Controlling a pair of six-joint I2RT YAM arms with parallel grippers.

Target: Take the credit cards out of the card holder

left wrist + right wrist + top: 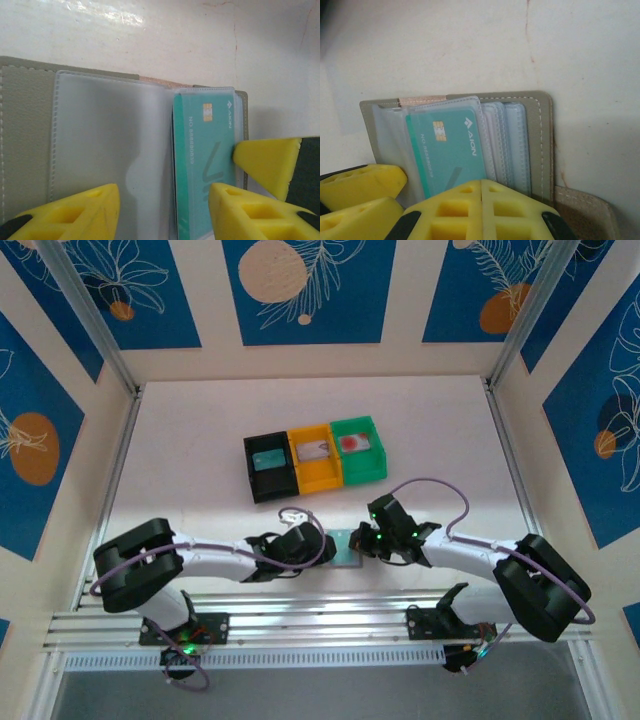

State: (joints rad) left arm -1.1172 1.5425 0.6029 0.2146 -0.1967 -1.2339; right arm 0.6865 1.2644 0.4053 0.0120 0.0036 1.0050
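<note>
- Card holder lies open and flat on the table, near its front edge and directly between my two end effectors, so both can work on it at once.
- My right end effector is closed, fingers pressed together with most likely a thin layer of the card holder between them. I judge it is acting as a clamp. It bears on the card holder's right side, and one yellow tip touches the side of the pocket, which keeps the cover from sliding or folding shut.
- My left end effector stands partly open and grips nothing. One finger is over the empty clear pocket and the other is beside the teal card, lined up to pinch that leaf.
- That teal card sits fully inside its sleeve with the chip end away from me, so it is not out yet.
- Further back, the black bin, orange bin and green bin stand in a row. The greyish card and red-dot card lie inside, presumably sorted there.
</note>
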